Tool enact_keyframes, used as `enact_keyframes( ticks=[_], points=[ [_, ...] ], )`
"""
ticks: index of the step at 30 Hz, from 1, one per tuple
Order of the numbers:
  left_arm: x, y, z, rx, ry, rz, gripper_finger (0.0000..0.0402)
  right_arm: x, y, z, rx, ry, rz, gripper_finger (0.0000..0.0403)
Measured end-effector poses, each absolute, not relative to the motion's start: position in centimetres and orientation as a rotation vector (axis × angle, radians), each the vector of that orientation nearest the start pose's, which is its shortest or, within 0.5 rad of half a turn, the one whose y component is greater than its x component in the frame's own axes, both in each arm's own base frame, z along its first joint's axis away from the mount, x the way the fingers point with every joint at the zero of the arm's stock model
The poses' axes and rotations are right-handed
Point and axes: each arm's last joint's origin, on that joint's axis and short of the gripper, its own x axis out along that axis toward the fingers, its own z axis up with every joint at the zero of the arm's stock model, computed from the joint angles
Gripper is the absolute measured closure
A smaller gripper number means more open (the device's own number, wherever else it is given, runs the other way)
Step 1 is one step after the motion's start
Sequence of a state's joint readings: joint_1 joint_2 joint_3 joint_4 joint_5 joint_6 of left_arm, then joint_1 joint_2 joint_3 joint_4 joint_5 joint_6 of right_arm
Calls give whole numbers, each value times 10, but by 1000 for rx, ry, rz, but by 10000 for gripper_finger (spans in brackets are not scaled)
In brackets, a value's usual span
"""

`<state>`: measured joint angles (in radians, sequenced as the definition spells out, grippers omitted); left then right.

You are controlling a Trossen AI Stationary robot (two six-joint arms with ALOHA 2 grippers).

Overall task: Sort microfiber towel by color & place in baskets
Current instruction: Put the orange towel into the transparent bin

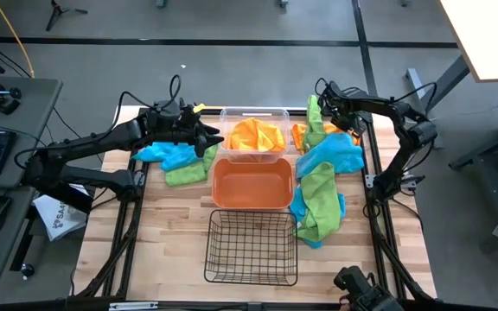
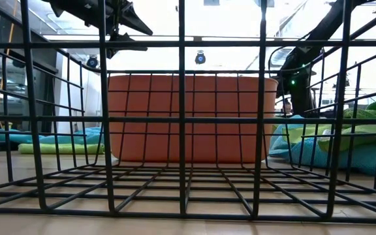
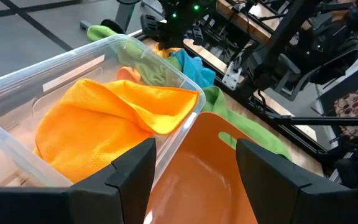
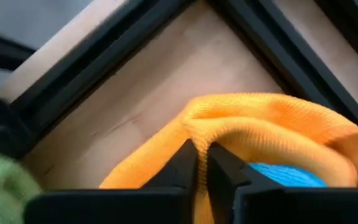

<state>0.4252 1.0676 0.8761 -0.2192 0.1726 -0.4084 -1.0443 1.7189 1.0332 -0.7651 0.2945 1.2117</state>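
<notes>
Black wire-mesh basket (image 1: 252, 247) sits nearest on the tabletop (image 1: 171, 233), holding nothing; behind it stand one orange plastic bin (image 1: 251, 183), also bare, and one clear plastic bin (image 1: 254, 136) holding one orange towel (image 1: 256, 135). Right claw (image 4: 202, 163) is pinched on a second orange towel (image 4: 278, 121) at the far right corner; the thin fold could slip out, or drag the blue towel (image 1: 328, 155) along. Left claw (image 3: 194, 171) hovers spread over the bins. Loose towels: roughly three blue, three green.
</notes>
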Motion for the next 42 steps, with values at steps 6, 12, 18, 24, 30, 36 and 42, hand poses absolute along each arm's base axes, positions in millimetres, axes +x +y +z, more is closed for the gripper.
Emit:
enact_keyframes(
  ticks=[6, 12, 18, 24, 30, 36, 42],
  points=[
    [207, 88, 318, -435, 302, 306, 193, 145, -265, 209, 1173, 581, -1705, 397],
    [188, 82, 340, -311, 179, 289, 193, 145, -236, 309, 897, 366, -1581, 400],
    [172, 78, 355, -245, 93, 291, 193, 143, -168, 386, 840, 221, -1274, 402],
    [169, 75, 357, -246, 90, 233, 193, 146, -83, 403, 960, 339, -997, 402],
    [174, 76, 354, -252, 110, 204, 193, 152, -23, 402, 1033, 405, -839, 402],
    [184, 81, 355, -261, 64, 201, 193, 175, -7, 422, 891, 186, -676, 403],
    [196, 87, 363, -287, -69, 188, 193, 213, -21, 457, 625, -112, -439, 403]
  ],
)
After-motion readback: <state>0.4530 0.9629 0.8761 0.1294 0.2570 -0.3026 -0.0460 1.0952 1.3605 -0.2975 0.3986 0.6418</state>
